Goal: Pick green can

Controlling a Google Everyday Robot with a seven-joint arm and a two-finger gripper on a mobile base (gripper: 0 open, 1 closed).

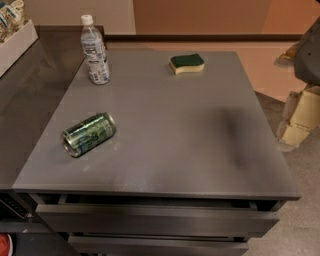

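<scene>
i'm looking at what is reading as an office break area or kitchenette. a grey counter (165,135) is sitting over pull-out drawers (155,217) and meeting a darker worktop (30,100) on the left. a white bin (17,47) of packaged snacks (10,20) is showing in the far left corner. pantry things are sitting out: a water bottle (95,50) standing, a green-topped sponge (187,63), the green can (89,134) on its side. a tan wall (200,15) with a dark baseboard (200,37) is running behind. the gripper (299,117) is hanging just off the counter's right edge.
</scene>
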